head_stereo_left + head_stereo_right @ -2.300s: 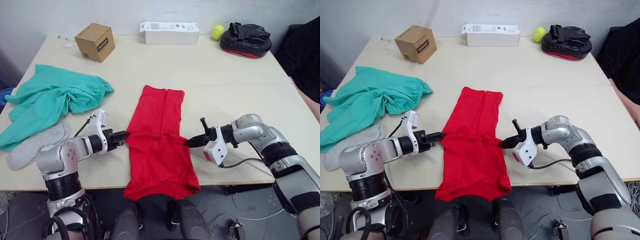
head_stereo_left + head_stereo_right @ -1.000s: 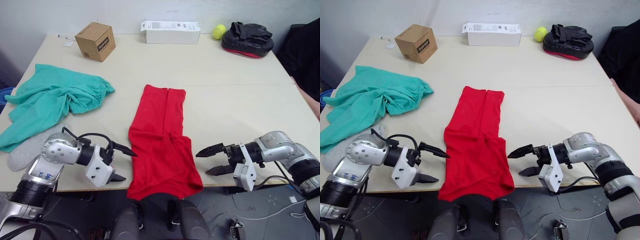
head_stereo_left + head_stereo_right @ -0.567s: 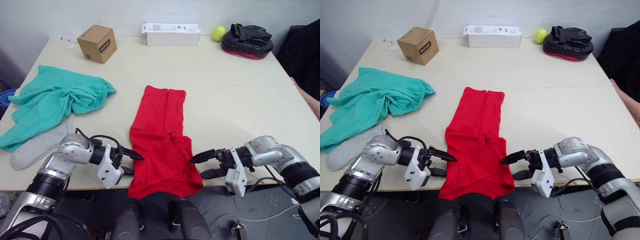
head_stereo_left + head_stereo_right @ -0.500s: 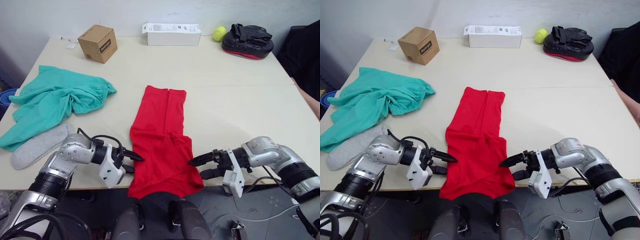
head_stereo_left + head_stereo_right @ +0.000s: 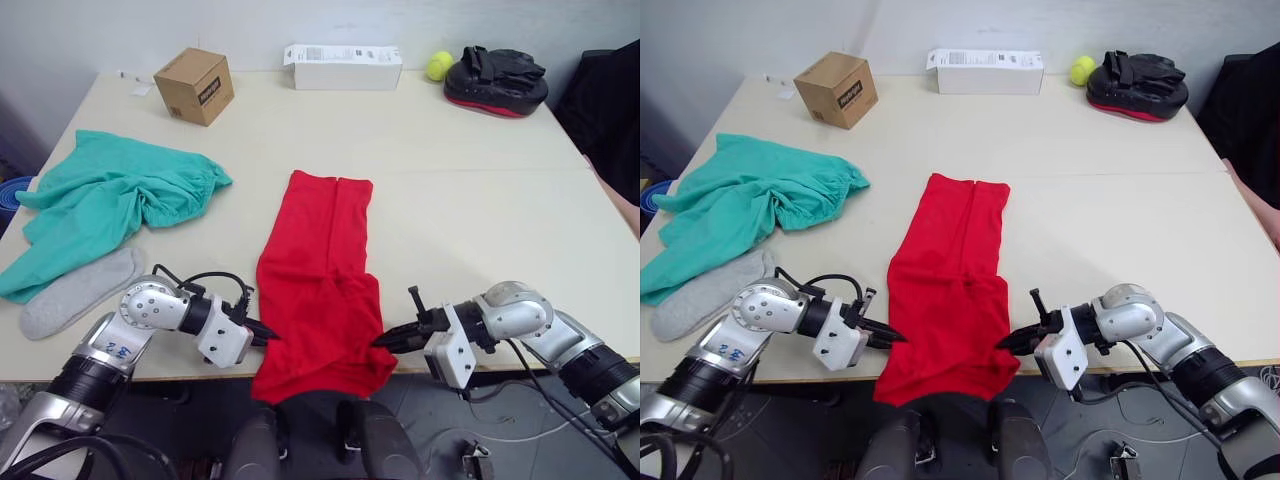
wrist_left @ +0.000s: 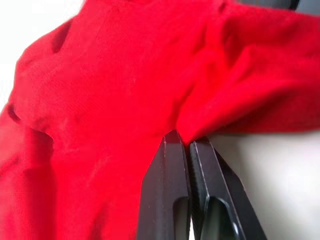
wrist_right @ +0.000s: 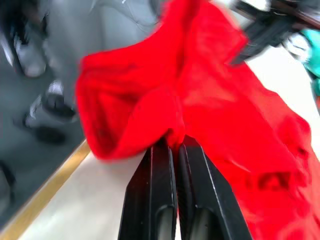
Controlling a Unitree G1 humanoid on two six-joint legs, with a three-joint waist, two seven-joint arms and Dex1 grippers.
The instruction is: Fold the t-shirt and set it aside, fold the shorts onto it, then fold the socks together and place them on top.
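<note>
The t-shirt [image 5: 318, 282] was found folded into a long strip down the middle of the table [image 5: 480, 200], its near end hanging over the front edge. The left gripper [image 5: 264, 333] was clenched on the left edge of the t-shirt near the table front; in the left wrist view the two fingers [image 6: 170, 190] were seen pressed together with a pinch of red cloth at their tips. The right gripper [image 5: 386, 339] was likewise clamped on the right edge of the t-shirt, level with the left one, its fingers [image 7: 157, 195] closed on a fold of the fabric.

The shorts [image 5: 110, 200] were left crumpled at the left side of the table, well apart from the t-shirt. The socks [image 5: 78, 290] were lying just beside the near edge of the shorts, touching them.

Along the far edge a cardboard box [image 5: 193, 84], a white carton [image 5: 343, 67], a yellow-green ball [image 5: 437, 65] and a black-and-red padded mitt [image 5: 496, 80] were noted, none lying between the grippers and the t-shirt.
</note>
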